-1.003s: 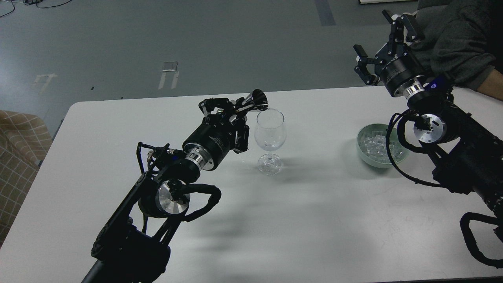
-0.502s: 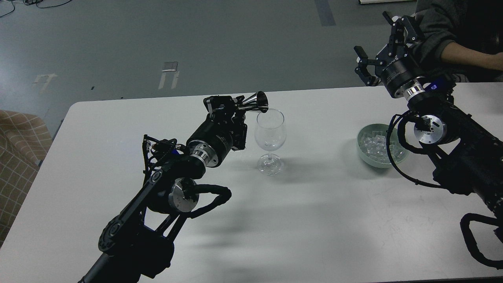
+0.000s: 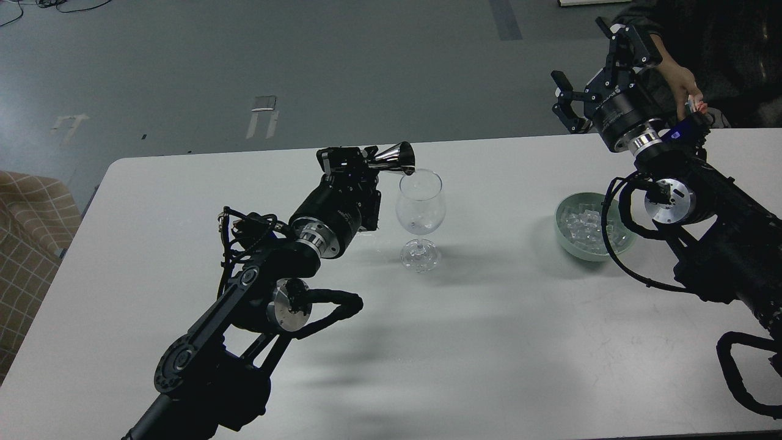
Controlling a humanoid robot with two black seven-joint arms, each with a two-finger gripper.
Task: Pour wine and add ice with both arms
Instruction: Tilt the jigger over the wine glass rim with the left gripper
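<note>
Left gripper (image 3: 360, 164) was clamped on a shiny metal jigger (image 3: 394, 158), tipped sideways with its mouth at the rim of the wine glass (image 3: 419, 215). The glass stood upright on the white table (image 3: 464, 342), just right of the left arm (image 3: 275, 269); I couldn't make out any liquid in it.

Right gripper (image 3: 602, 67) was up high past the table's far edge, fingers (image 3: 635, 46) spread wide, nothing between them. Right arm (image 3: 702, 214) ran in from the right side, and its looped cable crossed in front of the bowl.

Ice (image 3: 580, 225) sat heaped in a pale green bowl (image 3: 565, 238) on the table, well right of the glass, below and short of the right gripper.

A person's hand (image 3: 684, 85) was just beside the right wrist, behind it, holding something small I couldn't identify. Checked fabric (image 3: 27, 244) showed at the left edge, beyond the table.
</note>
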